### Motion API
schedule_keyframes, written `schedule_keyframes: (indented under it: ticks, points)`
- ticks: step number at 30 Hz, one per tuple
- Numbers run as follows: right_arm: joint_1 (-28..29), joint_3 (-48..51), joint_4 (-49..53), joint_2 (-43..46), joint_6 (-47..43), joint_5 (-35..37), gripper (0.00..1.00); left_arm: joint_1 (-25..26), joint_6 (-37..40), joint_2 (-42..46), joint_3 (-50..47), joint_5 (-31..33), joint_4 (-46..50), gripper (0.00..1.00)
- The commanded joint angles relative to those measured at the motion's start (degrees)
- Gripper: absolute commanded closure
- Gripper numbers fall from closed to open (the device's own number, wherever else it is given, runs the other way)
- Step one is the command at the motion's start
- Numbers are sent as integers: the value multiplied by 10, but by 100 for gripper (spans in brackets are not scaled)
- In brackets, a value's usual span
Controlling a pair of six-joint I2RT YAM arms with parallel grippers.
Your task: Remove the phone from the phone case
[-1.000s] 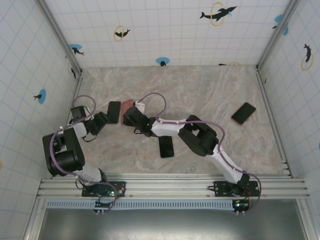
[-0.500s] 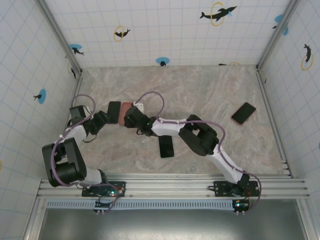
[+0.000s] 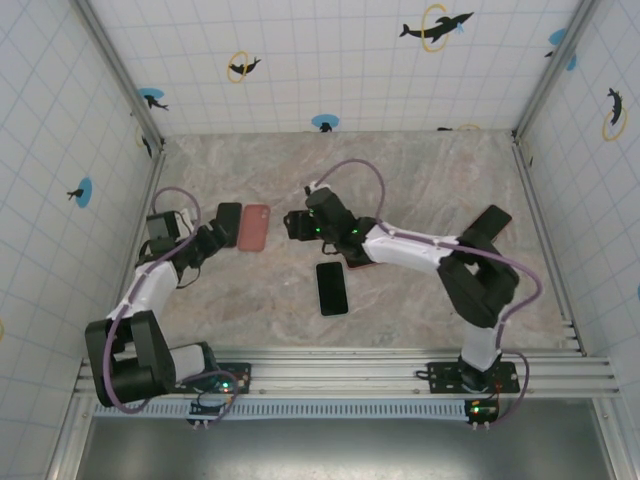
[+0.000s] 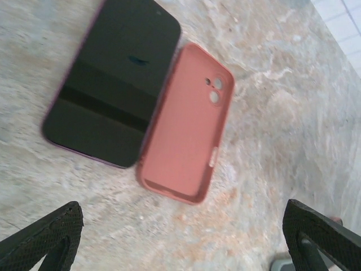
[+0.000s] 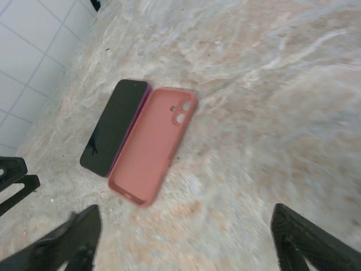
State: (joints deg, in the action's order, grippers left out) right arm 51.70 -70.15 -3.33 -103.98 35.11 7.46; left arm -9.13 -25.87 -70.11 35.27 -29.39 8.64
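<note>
Marble-look tabletop boxed in by white tiled walls with dolphin stickers, that's my workspace from the overhead cam.

The flat black-screened phone with a purplish edge is out of its shell and lying face up at the left-middle of the frame. The salmon-pink soft rubbery phone case lies flat right next to it on its right side. Their long edges run parallel, and I honestly can't tell whether they touch or sit just apart. On the left wrist cam the phone fills the upper left and the case sits at centre, camera cutouts toward the top.

The left gripper sits just to the lower left of the phone. Its fingers are spread wide at the bottom corners of its own cam, with nothing between them but bare table.

The right gripper is near the case, on its right with a gap. Its fingers are also wide apart and hold nothing, and its cam shows the phone and case left of centre.

Three other handsets are on the table: a plain black phone lower centre, one in a red case mostly hidden under the right arm near the centre, and a dark phone in a red case far right, partly under the right arm.
</note>
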Motion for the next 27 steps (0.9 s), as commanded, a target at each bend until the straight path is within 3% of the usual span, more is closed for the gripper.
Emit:
schedule_keyframes:
  ticks: [1, 5, 9, 14, 27]
  points:
    - [6, 44, 73, 53, -1, 12, 14, 33, -19, 24, -6, 8, 18, 2]
    - [27, 94, 119, 103, 41, 49, 12, 84, -52, 47, -16, 30, 12, 2]
    - [50, 119, 176, 121, 81, 73, 6, 113, -83, 69, -31, 40, -2, 2]
    - [79, 160, 186, 134, 117, 88, 4, 138, -102, 87, -49, 51, -8, 2]
    - [139, 105, 268, 49, 187, 134, 0, 183, -126, 115, -88, 46, -14, 2]
